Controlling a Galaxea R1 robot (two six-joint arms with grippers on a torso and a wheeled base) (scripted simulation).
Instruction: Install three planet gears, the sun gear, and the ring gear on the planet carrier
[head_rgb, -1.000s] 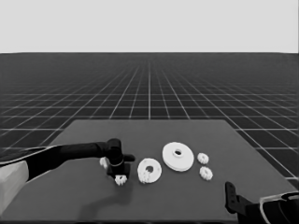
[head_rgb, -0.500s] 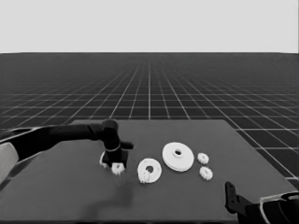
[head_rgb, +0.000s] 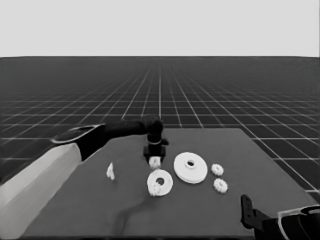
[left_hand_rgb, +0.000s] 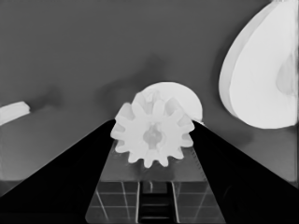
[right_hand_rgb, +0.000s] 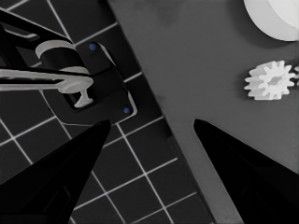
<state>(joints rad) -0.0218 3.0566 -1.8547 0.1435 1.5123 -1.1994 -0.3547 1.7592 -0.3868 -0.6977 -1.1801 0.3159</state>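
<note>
Head view: left gripper (head_rgb: 155, 159) out over the middle of the table (head_rgb: 90, 210), pinching a small planet gear (head_rgb: 155, 162) and holding it just above and behind the smaller round part (head_rgb: 160, 183). One gear apparently seated on that part's near edge already. Larger round part (head_rgb: 190, 167) just to the gripper's right, two more gears (head_rgb: 219, 178) beyond it, thin white piece (head_rgb: 110, 171) well off to its left. Right gripper (head_rgb: 247, 212) parked at the lower right corner.

Left wrist view: fingers (left_hand_rgb: 70, 182) pressed against both flanks of the gear (left_hand_rgb: 153, 134), toothed, bored through the centre, face-on to the camera. Smaller round part (left_hand_rgb: 180, 95) directly past the fingertips, larger round part (left_hand_rgb: 261, 74) off to one side. Best done by keeping the gear level, lining its bore over a free post, lowering gently, and letting go only once seated; any tilt risks jamming.

Right wrist view: fingers (right_hand_rgb: 65, 182) spread wide over the table's corner, holding nothing; one loose gear (right_hand_rgb: 269, 80) near, not between them.
</note>
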